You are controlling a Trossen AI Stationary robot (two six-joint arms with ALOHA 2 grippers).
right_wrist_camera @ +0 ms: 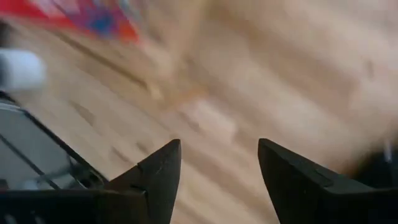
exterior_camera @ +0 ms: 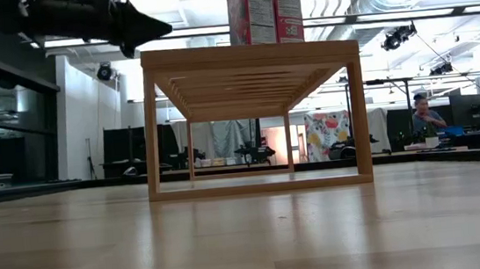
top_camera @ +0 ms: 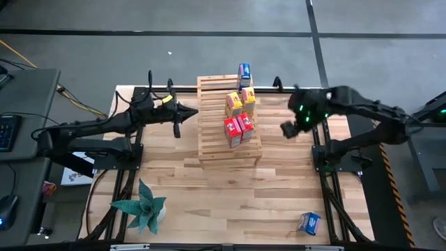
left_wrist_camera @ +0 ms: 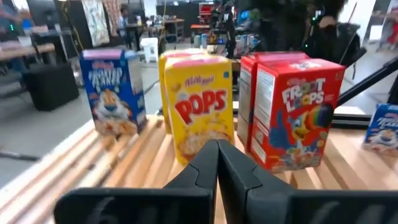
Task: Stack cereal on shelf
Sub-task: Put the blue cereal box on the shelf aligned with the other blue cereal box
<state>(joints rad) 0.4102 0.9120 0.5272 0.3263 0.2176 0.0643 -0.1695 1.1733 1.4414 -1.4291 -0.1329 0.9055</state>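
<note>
On top of the large light-wood slatted rack (top_camera: 229,143) at the table's middle, five small cardboard cereal boxes stand upright in a line! Nearest sit the two red Froot Loops boxes (top_camera: 237,130), side by side and touching. Just behind them come the two yellow-orange Pops boxes (top_camera: 239,103), and at the far end one blue-purple Frosted Flakes box (top_camera: 244,72) stands alone. Over on the bare tabletop, near the right front corner, the sixth box, a second blue-purple one (top_camera: 309,222), lies well apart from the rack. The left gripper (top_camera: 179,116) hangs just left of the rack, fingers (left_wrist_camera: 205,163) clenched together on nothing, pointing at the row of boxes. The right gripper (top_camera: 288,129) hovers to the rack's right above the wood, its jaws parted and empty. A teal plant (top_camera: 143,207) sits at the near left.
</note>
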